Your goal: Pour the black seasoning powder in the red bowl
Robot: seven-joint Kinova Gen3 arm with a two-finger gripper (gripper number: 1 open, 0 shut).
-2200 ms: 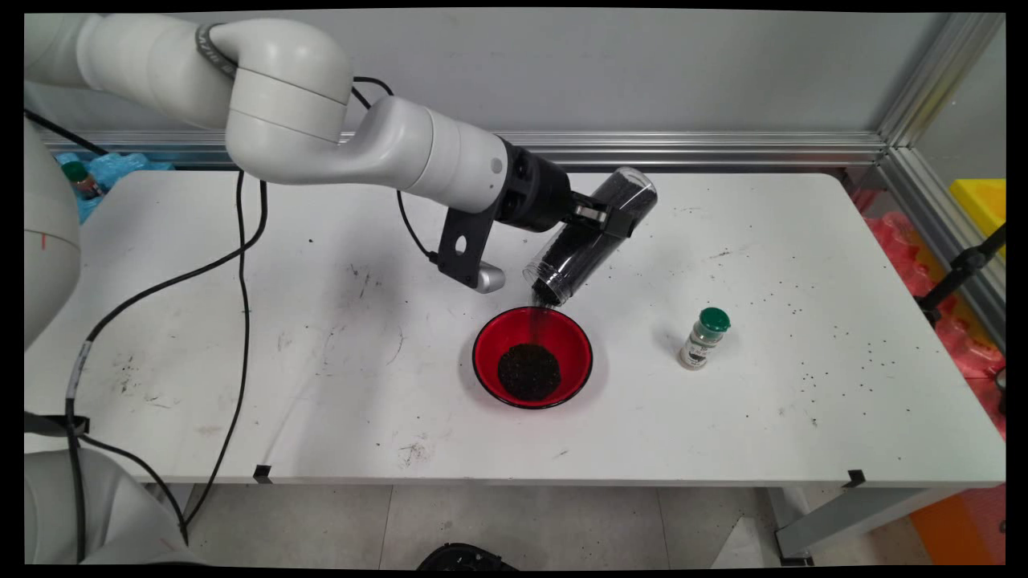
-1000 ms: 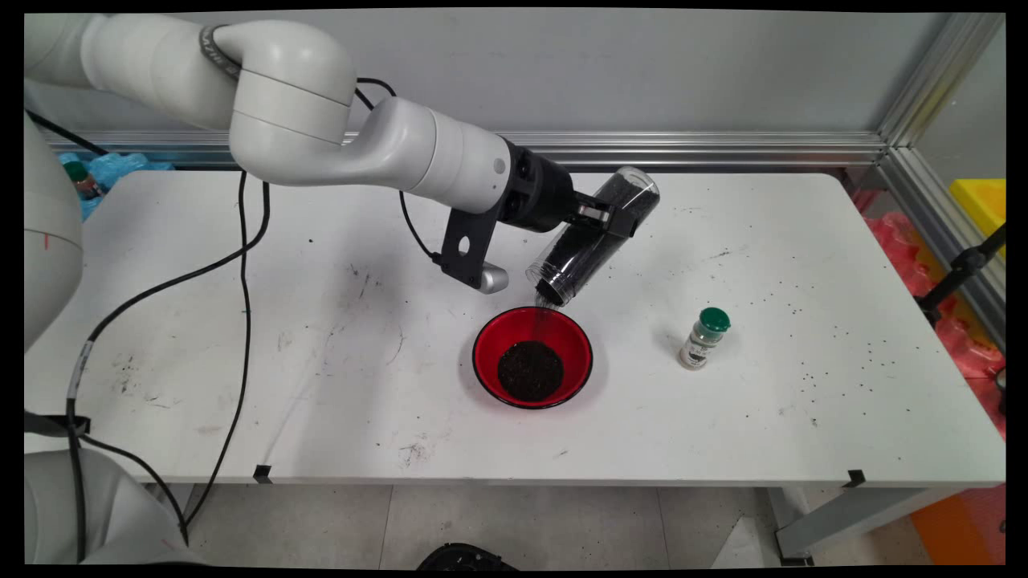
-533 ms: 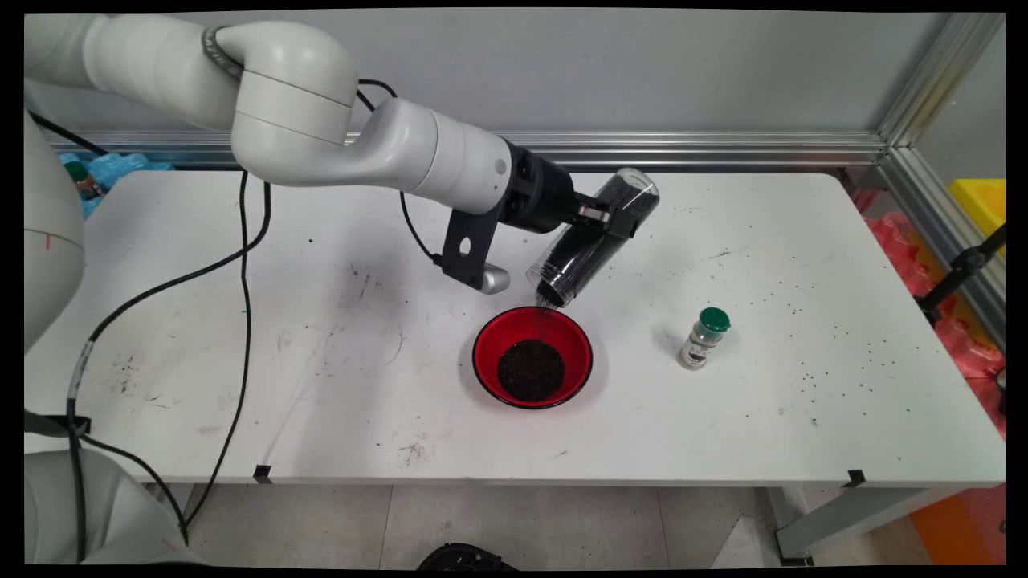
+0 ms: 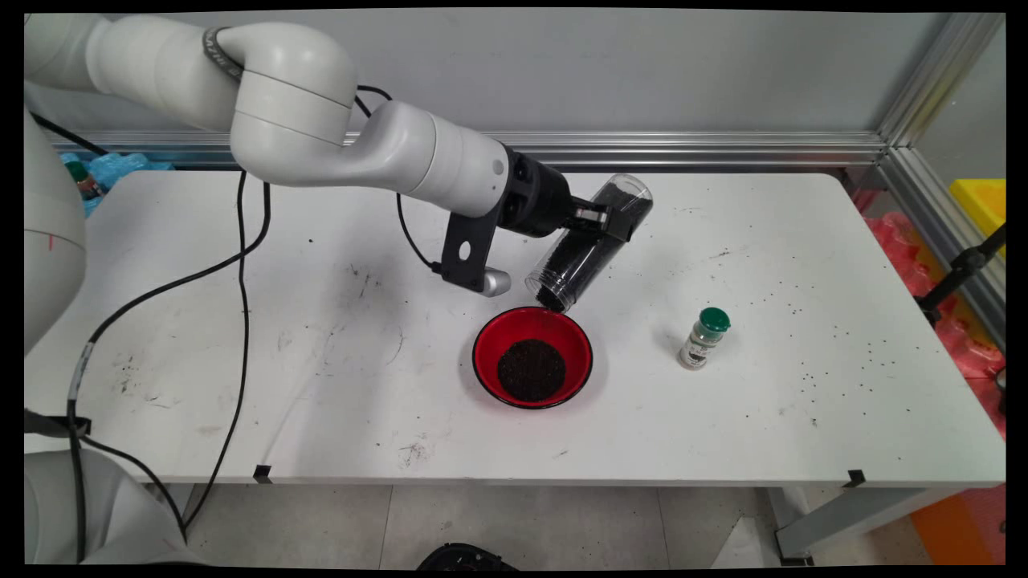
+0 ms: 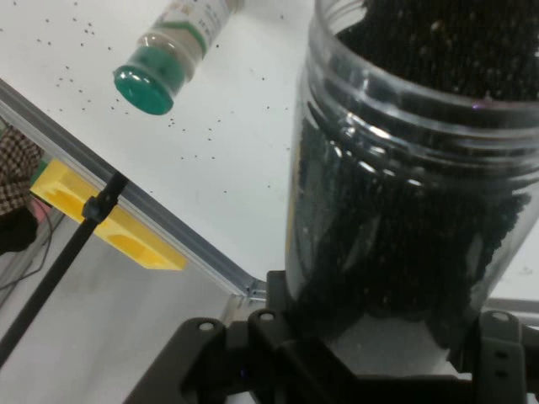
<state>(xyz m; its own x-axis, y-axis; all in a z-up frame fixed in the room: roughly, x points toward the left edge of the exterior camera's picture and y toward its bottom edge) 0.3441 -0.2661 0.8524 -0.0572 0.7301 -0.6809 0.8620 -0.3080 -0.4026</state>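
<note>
1. The end effector (image 4: pixel 604 221) is clamped around a clear plastic jar (image 4: pixel 590 241), gripping it nearer its closed base than its mouth.
2. The jar is tilted steeply, its open mouth pointing down and toward the near side of the desk (image 4: pixel 241 361), its closed base raised toward the wall.
3. Dark granules (image 5: pixel 421 210) fill much of the jar (in the hand view they press against the clear wall right up to the threaded rim).
4. The jar's mouth hangs just above the far rim of a red bowl (image 4: pixel 532 356), apart from it rather than touching.
5. The bowl stands near the middle of the desk and holds a round heap of the same dark material (image 4: pixel 531 370) in its bottom.
6. A small spice shaker with a green cap (image 4: pixel 704 337) stands upright to the right of the bowl, well clear of it; in the hand view it appears at the top left.
7. Scattered dark specks (image 4: pixel 843 353) lie on the desk's right part, beyond the shaker.
8. Black cables (image 4: pixel 241 265) hang from the arm and trail across the desk's left side.
9. A yellow bin (image 4: pixel 984 201) sits off the desk at the right edge.
</note>
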